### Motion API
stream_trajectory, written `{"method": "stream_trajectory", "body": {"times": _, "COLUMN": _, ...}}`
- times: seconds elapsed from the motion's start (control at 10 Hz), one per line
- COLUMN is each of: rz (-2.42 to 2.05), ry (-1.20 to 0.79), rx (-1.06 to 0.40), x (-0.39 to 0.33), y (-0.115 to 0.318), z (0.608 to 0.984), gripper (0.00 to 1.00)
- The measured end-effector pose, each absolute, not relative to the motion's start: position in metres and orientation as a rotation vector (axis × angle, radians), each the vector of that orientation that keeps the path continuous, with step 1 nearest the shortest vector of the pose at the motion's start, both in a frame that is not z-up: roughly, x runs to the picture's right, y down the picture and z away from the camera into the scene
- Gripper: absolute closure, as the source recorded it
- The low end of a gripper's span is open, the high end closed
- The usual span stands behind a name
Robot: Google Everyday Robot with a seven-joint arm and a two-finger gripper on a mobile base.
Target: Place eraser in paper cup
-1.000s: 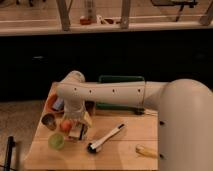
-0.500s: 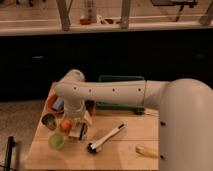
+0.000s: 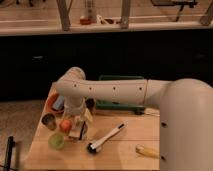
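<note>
In the camera view, the white arm reaches from the right across the back of the wooden bench. It bends down at its elbow, so the claw hangs low over the left half of the bench, just right of the orange ball. A small whitish-tan block that I take for the eraser shows right at the claw's lower end. It touches or nearly touches the ball's right side, and its long axis seems to run steeply, top leaning right. I cannot tell how wide the claw stands or whether it has hold of the block. I cannot make out the paper cup with certainty; a rounded form directly beneath the claw may be it. A green cup sits in front of the ball and a dark metal cup to its left. The long black-and-white brush lies well apart to the right. With only one arm, the coming move turns on whether the eraser is straight below the claw and over the cup's mouth.
</note>
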State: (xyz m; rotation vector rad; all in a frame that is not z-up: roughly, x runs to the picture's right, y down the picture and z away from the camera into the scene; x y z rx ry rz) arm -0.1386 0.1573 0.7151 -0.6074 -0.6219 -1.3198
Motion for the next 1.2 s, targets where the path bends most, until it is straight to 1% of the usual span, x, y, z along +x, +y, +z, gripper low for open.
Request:
{"method": "stream_trajectory", "body": {"times": 0.6, "rz": -1.332, "ry": -0.616, "rx": -0.624, "x": -0.1375, "y": 0.1488, "z": 0.7111, "gripper": 0.20}}
{"method": "stream_trajectory", "body": {"times": 1.2, "rz": -1.335, "ry": -0.617, "rx": -0.624, "x": -0.1388, "y": 0.1490, "z": 0.7109, "gripper": 0.20}}
